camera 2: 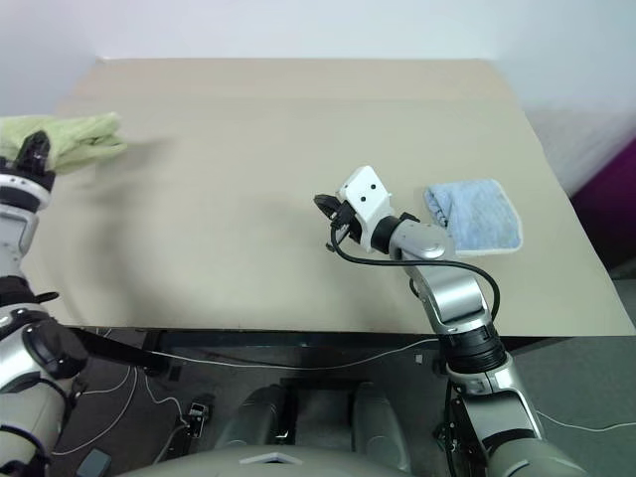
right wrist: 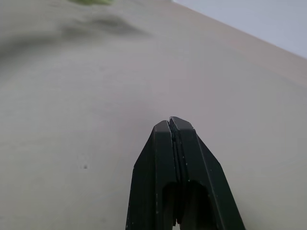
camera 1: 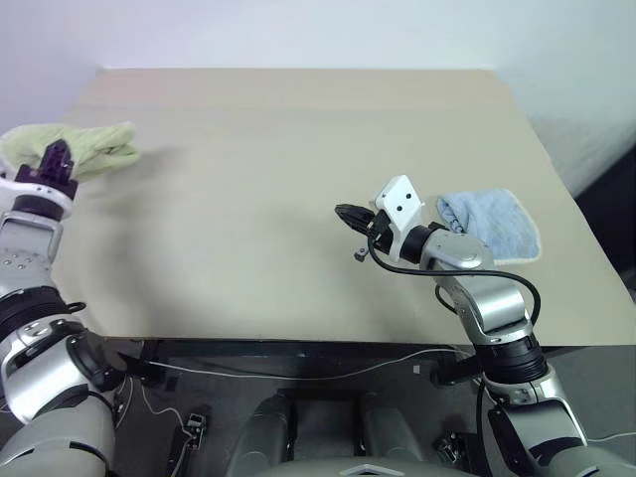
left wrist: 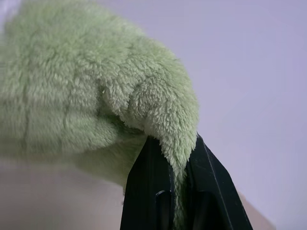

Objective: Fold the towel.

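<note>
We see the light green terry cloth towel (camera 1: pixel 84 149) bunched up at the far left edge of the plain beige table (camera 1: pixel 258 199), apparently lifted a little off the surface. The left gripper (left wrist: pixel 178 158) has its two black fingers (left wrist: pixel 151 191) clamped on a fold of it. The right gripper (right wrist: pixel 170 125) hangs over the middle of the table, nearer the front edge, its fingers pressed together on nothing. A small light blue cloth (camera 1: pixel 492 224) lies flat near the right edge, just beside the right arm.
</note>
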You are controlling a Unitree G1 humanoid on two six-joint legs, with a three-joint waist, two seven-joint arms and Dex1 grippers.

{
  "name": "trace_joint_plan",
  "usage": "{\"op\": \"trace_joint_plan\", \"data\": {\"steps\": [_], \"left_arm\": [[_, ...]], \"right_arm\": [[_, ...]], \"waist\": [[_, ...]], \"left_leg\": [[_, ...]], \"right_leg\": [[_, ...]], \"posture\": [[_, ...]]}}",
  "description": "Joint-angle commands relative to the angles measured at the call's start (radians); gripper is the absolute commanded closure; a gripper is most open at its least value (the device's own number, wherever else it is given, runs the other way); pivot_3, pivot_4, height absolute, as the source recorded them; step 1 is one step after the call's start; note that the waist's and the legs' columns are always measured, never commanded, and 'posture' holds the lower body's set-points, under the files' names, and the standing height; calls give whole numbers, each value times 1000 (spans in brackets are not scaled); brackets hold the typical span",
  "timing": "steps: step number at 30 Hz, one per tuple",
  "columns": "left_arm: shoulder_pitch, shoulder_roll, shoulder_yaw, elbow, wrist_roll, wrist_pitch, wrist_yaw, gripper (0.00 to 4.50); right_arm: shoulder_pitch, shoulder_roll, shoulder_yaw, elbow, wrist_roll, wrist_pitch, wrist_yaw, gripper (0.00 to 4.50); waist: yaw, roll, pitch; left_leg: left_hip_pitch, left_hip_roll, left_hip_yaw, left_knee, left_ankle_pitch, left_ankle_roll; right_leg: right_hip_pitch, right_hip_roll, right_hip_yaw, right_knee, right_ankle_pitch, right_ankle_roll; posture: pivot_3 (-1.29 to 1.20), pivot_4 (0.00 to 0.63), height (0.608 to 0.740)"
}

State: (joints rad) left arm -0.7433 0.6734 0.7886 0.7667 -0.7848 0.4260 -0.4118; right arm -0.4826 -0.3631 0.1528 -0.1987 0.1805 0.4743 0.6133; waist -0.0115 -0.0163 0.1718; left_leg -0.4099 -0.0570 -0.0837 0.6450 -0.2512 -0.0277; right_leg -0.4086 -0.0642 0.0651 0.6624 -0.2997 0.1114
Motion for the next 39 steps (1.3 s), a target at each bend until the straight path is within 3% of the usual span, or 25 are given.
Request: {"op": "trace_joint_plan", "data": {"steps": [1, 9, 18, 32, 39], "left_arm": [[-13, 34, -21, 47, 32, -40, -40, 4483], [-80, 88, -85, 200, 111, -78, -103, 4483], [40, 53, -85, 81, 104, -33, -105, 4483], [-267, 90, -194, 360, 243, -184, -145, 4483], [-187, 84, -198, 405, 276, -243, -168, 4483]], "right_arm": [[-22, 6, -5, -27, 13, -18, 8, 4500], [-21, 13, 4, -27, 10, -21, 14, 4500], [1, 8, -6, -40, 8, -16, 3, 4500], [-9, 14, 16, -19, 8, -35, 32, 4500], [19, 9, 4, -47, 7, -21, 12, 4500]], "waist": [[5, -2, 0], [-9, -4, 0], [-6, -4, 0], [-13, -5, -1], [-19, -5, -1]], "left_leg": [[0, 0, -1, 0, 0, 0], [-1, 0, -2, 0, 0, 0], [-1, 0, 0, 0, 0, 0], [-1, 0, -1, 0, 0, 0], [-1, 0, 0, 0, 0, 0]], "right_leg": [[0, 0, -1, 0, 0, 0], [0, 0, -2, 0, 0, 0], [-1, 0, 0, 1, 0, 0], [-1, 1, -1, 2, 0, 0], [-2, 1, -1, 2, 0, 0]], "posture": [[0, 150, 740], [0, 150, 740], [0, 150, 740], [0, 150, 740], [0, 150, 740]]}}
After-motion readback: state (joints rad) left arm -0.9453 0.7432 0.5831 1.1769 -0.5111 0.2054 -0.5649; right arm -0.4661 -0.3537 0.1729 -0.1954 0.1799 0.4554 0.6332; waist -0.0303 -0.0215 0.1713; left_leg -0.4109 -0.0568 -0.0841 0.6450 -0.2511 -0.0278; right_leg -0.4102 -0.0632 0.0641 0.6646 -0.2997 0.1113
